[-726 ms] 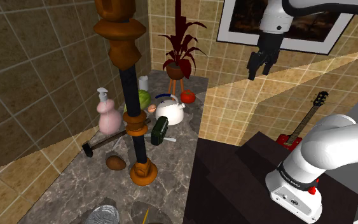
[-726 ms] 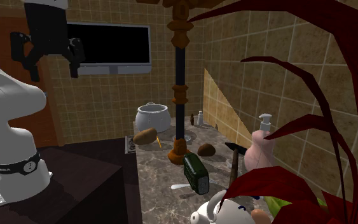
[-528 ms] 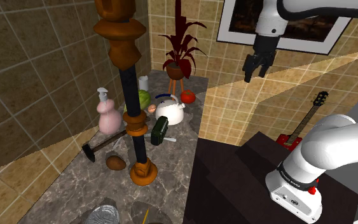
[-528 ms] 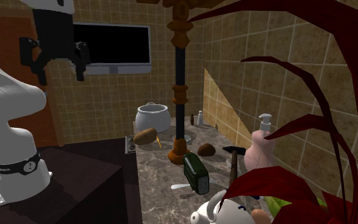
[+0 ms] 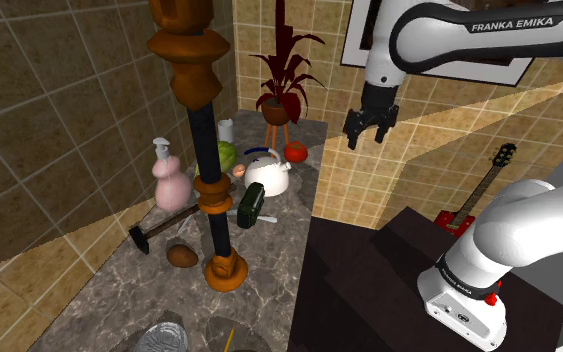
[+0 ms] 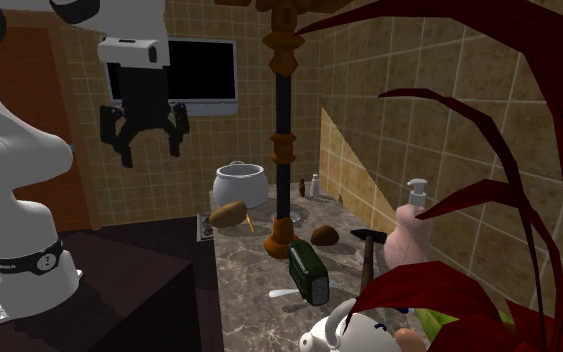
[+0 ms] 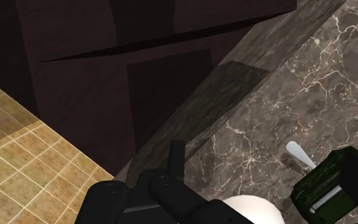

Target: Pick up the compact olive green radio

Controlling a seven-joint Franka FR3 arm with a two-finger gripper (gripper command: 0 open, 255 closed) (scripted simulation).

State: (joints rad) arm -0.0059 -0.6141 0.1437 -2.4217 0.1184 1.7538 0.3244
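Obs: olive green radio [image 5: 248, 207] sits on the grey marble counter [image 5: 269, 262], centre-left of the shoulder view, just beside the turned wooden post [image 5: 214, 190] and just below the white kettle [image 5: 267, 173] in that frame. In the second exterior view the radio [image 6: 308, 271] is at lower centre, in front of the post's foot. It appears to rest on a long narrow side with a broad face outward, so the thin dimension is probably the one to span. A white spoon-like utensil [image 7: 298, 154] lies close by it, next to the radio [image 7: 333, 184] at the wrist view's lower right corner. Crowding matters: post on one side, kettle on the other, pink soap dispenser [image 5: 171, 183] and hammer [image 5: 154, 228] further toward the shoulder view's left. The free approach looks to be from above. The gripper [image 5: 367, 140] hangs in the air right of centre in the upper part of the shoulder view, well apart from the radio. In the second exterior view the gripper [image 6: 153, 153] is at upper left, fingers spread wide, nothing between them. The wrist view looks down on the edge where the dark stand [image 5: 369, 265] meets the counter. Judgement: fingers are spread ahead of the reach and the hand points downward so the radio sits within the wrist camera's view. Step in hand: approach; grasp not yet begun. Risk: nudging kettle or post on descent
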